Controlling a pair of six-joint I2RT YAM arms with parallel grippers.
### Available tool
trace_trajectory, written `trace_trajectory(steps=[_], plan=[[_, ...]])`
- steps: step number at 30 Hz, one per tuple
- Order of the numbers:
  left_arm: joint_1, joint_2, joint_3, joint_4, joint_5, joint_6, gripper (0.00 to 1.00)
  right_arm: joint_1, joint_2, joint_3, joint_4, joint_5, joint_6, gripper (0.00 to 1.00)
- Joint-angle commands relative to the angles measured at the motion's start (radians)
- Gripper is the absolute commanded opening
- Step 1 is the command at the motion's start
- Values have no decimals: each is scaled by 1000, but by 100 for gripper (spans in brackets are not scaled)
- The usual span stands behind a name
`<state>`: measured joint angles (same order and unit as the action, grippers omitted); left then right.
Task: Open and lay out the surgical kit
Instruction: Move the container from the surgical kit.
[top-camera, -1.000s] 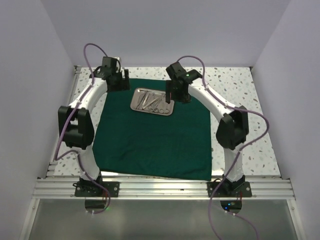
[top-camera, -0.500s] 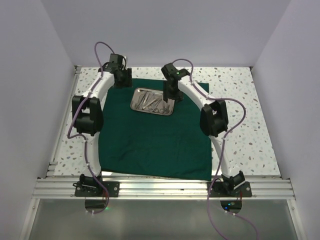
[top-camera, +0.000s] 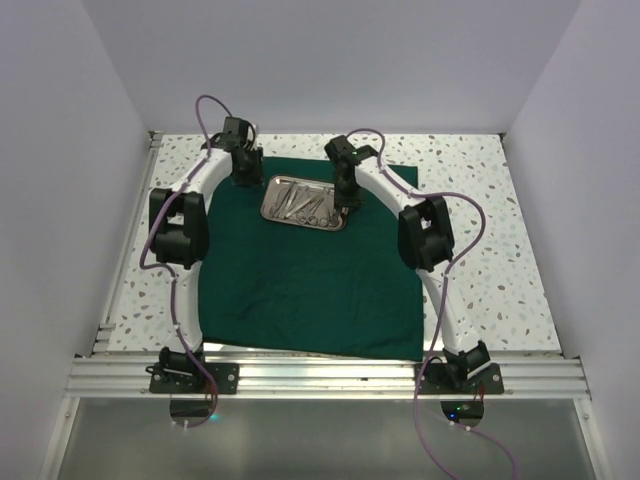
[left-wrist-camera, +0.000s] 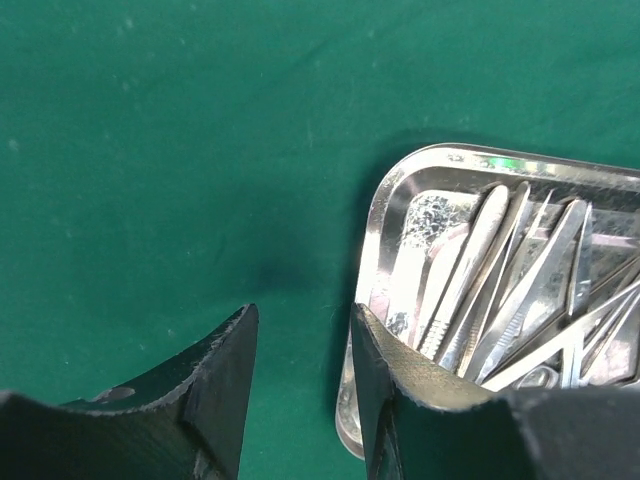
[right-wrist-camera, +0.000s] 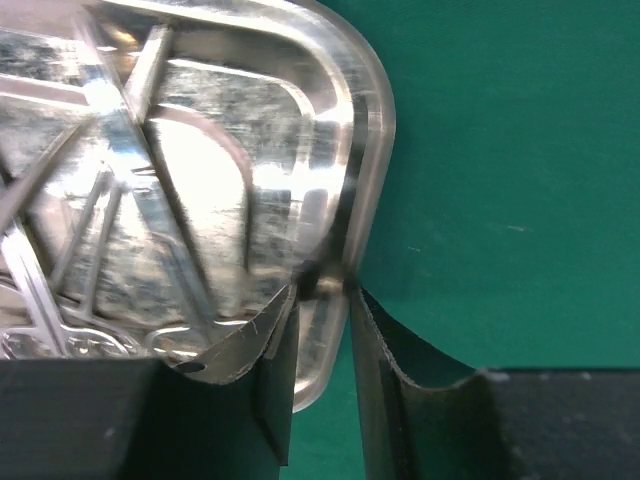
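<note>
The dark green cloth (top-camera: 300, 290) lies spread flat on the table. The steel tray (top-camera: 300, 223) sits on its far half and holds several thin silver instruments (top-camera: 300, 200). My left gripper (top-camera: 245, 180) is open at the tray's left end. In the left wrist view (left-wrist-camera: 303, 315) its fingers are by the tray rim (left-wrist-camera: 375, 215), one over the cloth (left-wrist-camera: 150, 150) and one at the rim's outer edge. My right gripper (top-camera: 345, 200) is at the tray's right end. In the right wrist view (right-wrist-camera: 322, 290) its fingers are closing on the rim (right-wrist-camera: 375, 130).
A speckled white tabletop (top-camera: 480, 230) surrounds the cloth. Lilac walls close in at the left, back and right. An aluminium rail (top-camera: 320, 375) with both arm bases runs along the near edge. Purple cables loop above each arm.
Both arms have swung inward to the tray. The left gripper came right to the tray's left rim. The right gripper came down onto the right rim.
</note>
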<state>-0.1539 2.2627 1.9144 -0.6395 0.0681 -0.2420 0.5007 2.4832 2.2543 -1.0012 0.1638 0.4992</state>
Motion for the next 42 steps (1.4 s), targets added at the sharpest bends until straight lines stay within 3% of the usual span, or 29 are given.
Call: trace_trajectory(steps=[1, 16, 19, 20, 36, 42], plan=[[-1, 11, -18, 24, 21, 17, 46, -4, 25, -12, 27, -29, -2, 29], [-47, 21, -100, 29, 41, 29, 33, -7, 33, -44, 38, -35, -16, 2], [-52, 12, -135, 34, 41, 24, 12, -11, 23, -50, 33, -37, -17, 0], [-55, 8, -146, 35, 42, 20, 0, -11, 20, -53, 35, -37, -17, 0], [-122, -239, -405, 52, 16, -2, 0, -10, -182, -265, 56, -64, -34, 0], [-154, -371, -552, 77, 6, -26, 0, -7, -328, -476, 104, -113, -19, 0]])
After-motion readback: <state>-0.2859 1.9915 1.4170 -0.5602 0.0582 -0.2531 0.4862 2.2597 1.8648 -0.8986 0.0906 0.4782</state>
